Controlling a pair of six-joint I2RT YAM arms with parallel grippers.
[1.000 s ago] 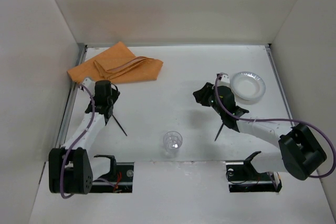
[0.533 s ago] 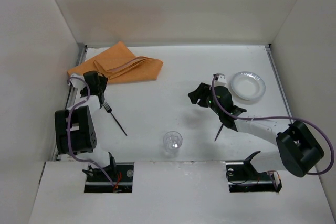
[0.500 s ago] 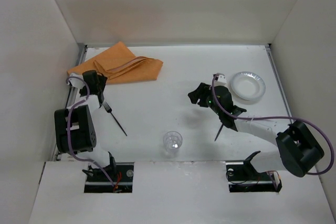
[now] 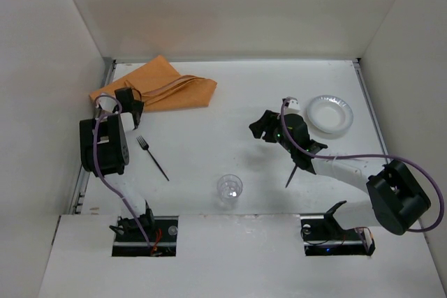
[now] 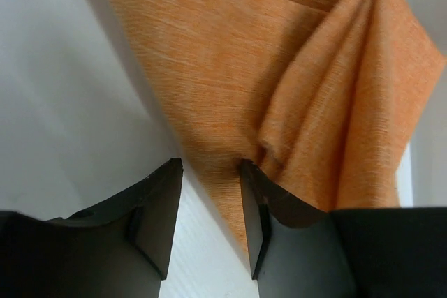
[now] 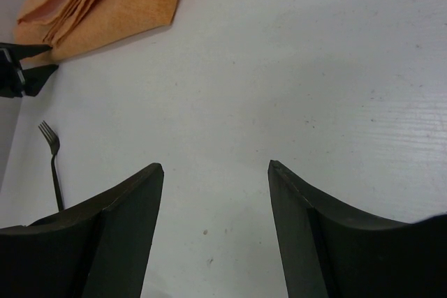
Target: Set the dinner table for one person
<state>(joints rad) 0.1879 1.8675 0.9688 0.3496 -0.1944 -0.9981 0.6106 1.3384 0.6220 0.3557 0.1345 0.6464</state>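
Observation:
The white dinner table [image 4: 230, 95] carries a crumpled orange cloth mat [image 4: 164, 87] at the back left. My left gripper [image 4: 128, 100] is open at the mat's near edge. In the left wrist view the gripper [image 5: 209, 172] straddles that edge of the mat [image 5: 279, 68], with one finger over the cloth. A black fork [image 4: 152, 157] lies on the table near the left arm. A clear cup [image 4: 229, 190] stands at the front middle. A white plate [image 4: 330, 114] sits at the right. My right gripper [image 4: 262, 128] is open and empty over bare table [image 6: 279, 68].
A thin dark utensil [image 4: 292, 174] lies under the right arm's forearm. White walls close in the table on the left, back and right. The right wrist view shows the fork [image 6: 53, 165], the mat [image 6: 105, 1] and the left gripper's fingertips [image 6: 21, 78].
My left gripper has moved from over the fork's head back and left to the mat's near edge; the fork stays on the table. The right gripper has shifted slightly left.

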